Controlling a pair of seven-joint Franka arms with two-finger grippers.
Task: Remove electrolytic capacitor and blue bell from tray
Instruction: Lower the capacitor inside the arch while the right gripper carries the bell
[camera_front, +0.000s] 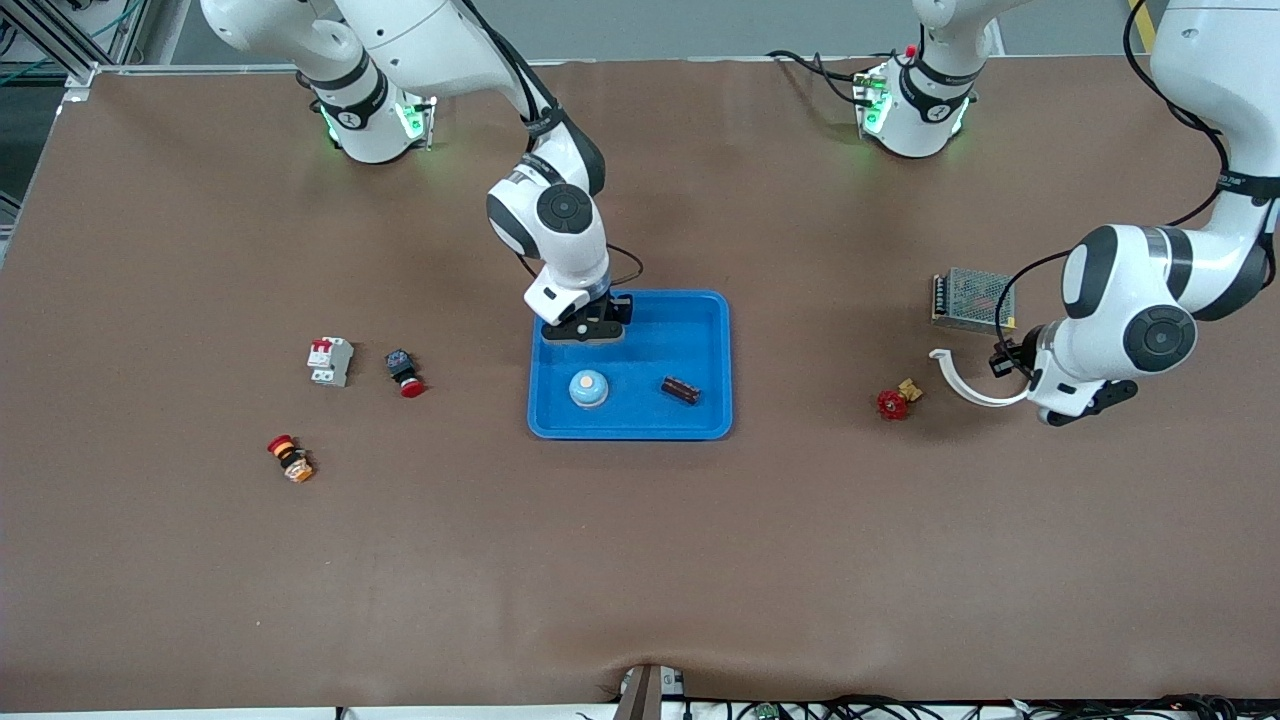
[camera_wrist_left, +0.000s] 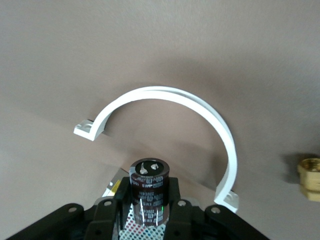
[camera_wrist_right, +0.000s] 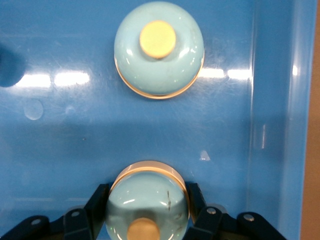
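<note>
My right gripper (camera_front: 588, 328) is low over the blue tray (camera_front: 712, 330), at its edge nearest the robot bases. In the right wrist view the gripper (camera_wrist_right: 146, 195) is shut on a pale blue bell (camera_wrist_right: 147, 212) with an orange button. A second, identical bell (camera_front: 589, 389) (camera_wrist_right: 159, 47) sits in the tray. A dark capacitor (camera_front: 680, 390) lies in the tray beside it. My left gripper (camera_front: 1003, 358) (camera_wrist_left: 149, 191) is shut on a dark brown capacitor (camera_wrist_left: 150, 175), held upright over a white curved clamp (camera_front: 962, 383) (camera_wrist_left: 170, 97).
A metal mesh power supply (camera_front: 972, 298) lies near the left gripper. A red valve with a brass fitting (camera_front: 895, 402) (camera_wrist_left: 310, 177) lies beside the clamp. Toward the right arm's end lie a white circuit breaker (camera_front: 329, 360), a red push button (camera_front: 404, 372) and another button (camera_front: 290, 458).
</note>
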